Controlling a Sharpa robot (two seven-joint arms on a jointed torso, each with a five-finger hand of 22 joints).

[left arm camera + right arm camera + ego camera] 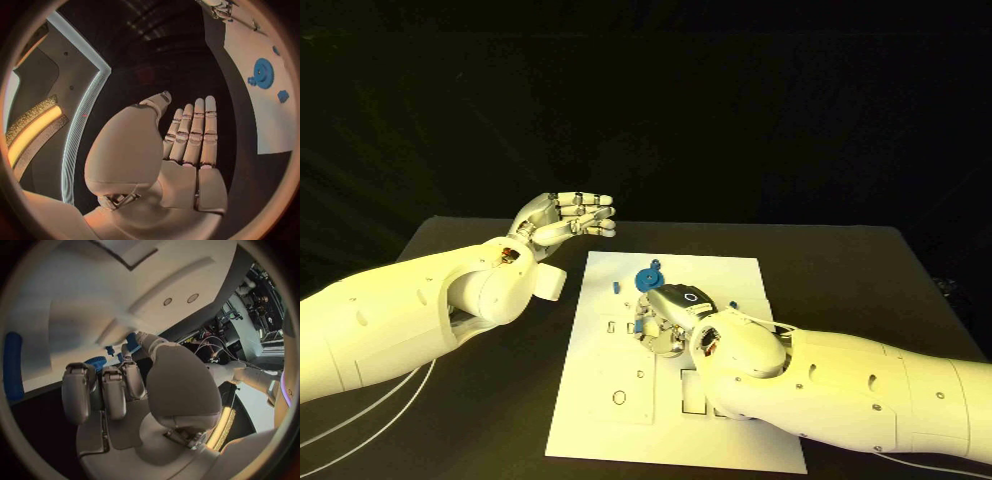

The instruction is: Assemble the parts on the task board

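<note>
The white task board [625,400] lies in the middle of the black table. A blue gear [651,279] rests near its far edge, and it appears again as the gear [263,73] in the left wrist view. My right hand [672,318] is low over the board just on the near side of the gear, fingers curled down. In the right wrist view a small blue part [130,341] sits between thumb and fingertip beside the gear [97,361]; whether it is pinched is unclear. My left hand [568,216] is raised left of the board's far corner, holding nothing.
A tiny blue part [613,287] lies on the board left of the gear. Other small blue parts [282,96] lie near the gear. A long blue piece [12,365] shows beside the board's edge. Black table [473,410] flanks the board on both sides.
</note>
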